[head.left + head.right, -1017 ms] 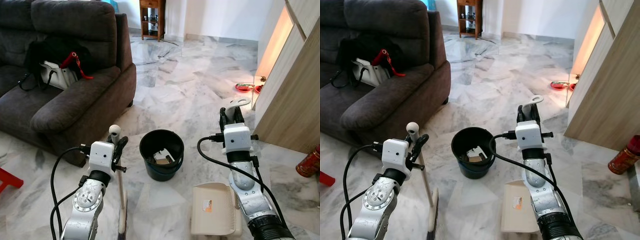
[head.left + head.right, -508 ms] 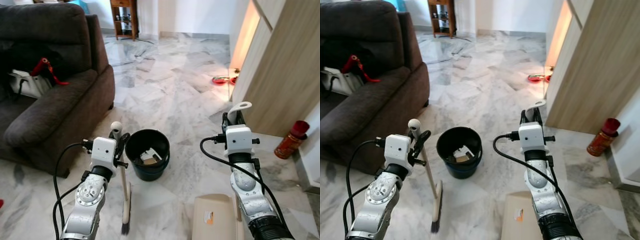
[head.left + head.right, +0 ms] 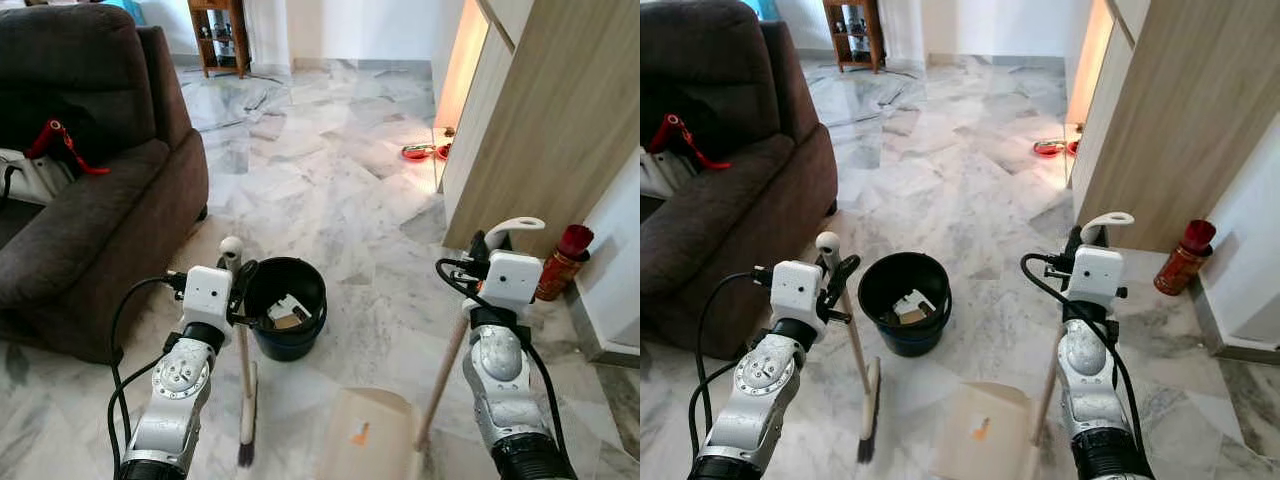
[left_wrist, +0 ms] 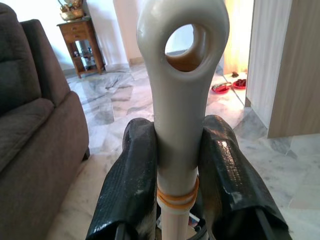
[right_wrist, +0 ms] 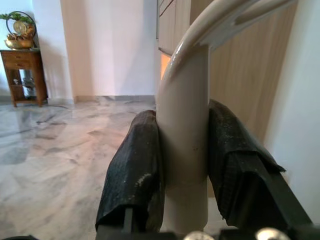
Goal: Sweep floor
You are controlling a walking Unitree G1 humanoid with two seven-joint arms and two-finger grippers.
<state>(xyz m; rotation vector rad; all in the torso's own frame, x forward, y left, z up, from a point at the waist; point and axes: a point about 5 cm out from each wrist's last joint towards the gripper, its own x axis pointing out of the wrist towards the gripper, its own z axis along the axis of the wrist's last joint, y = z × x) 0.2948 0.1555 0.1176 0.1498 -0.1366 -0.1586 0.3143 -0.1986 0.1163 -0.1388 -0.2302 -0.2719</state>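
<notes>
My left gripper (image 3: 237, 278) is shut on the cream handle of a broom (image 3: 245, 385), which stands nearly upright with its dark bristles on the marble floor. In the left wrist view the fingers (image 4: 137, 175) clamp the broom handle (image 4: 177, 100) just below its hanging loop. My right gripper (image 3: 490, 243) is shut on the top of the long handle of a beige dustpan (image 3: 365, 438). The pan rests on the floor between my arms, and its pole leans up toward the right. The right wrist view shows the fingers (image 5: 137, 170) squeezing the dustpan handle (image 5: 182, 115).
A black bucket (image 3: 287, 312) with scraps inside stands just right of the broom. A dark sofa (image 3: 90, 210) with a bag fills the left. A wooden cabinet (image 3: 545, 110) and a red bottle (image 3: 562, 262) are on the right; red bowls (image 3: 418, 152) lie farther off.
The whole view has swung to the right, so the camera has turned. My right gripper now sits farther right, and the dustpan pole leans with the pan nearer the middle.
</notes>
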